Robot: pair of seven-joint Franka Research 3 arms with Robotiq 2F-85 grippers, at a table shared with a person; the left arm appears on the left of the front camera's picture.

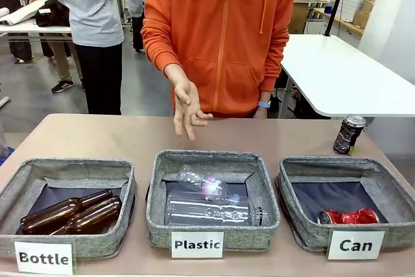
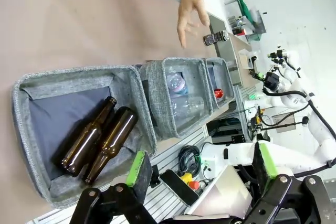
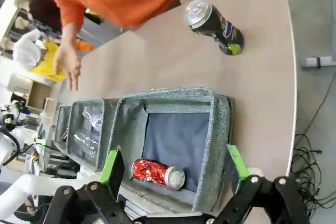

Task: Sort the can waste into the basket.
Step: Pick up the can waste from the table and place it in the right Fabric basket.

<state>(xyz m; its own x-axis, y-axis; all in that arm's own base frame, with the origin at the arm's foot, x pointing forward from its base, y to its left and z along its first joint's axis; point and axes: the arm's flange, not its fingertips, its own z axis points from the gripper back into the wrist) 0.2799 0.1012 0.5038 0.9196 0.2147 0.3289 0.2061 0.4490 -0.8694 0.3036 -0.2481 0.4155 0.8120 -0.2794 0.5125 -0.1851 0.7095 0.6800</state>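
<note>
Red can (image 1: 348,216) in basket (image 1: 324,164), blk can (image 1: 349,135) outside

I see bare table (image 1: 97,137) around the dark can (image 1: 349,135); the person's hand (image 1: 188,108) hangs over mid-table, well apart

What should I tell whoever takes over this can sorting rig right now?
Left gripper: open, empty.
Right gripper: open, empty, facing the Can basket.
Red crushed can: lying in the basket, done.
Dark can: upright on the table behind the basket, not yet sorted.
Person's hand hovers over the table, behind the Plastic bin.
</note>
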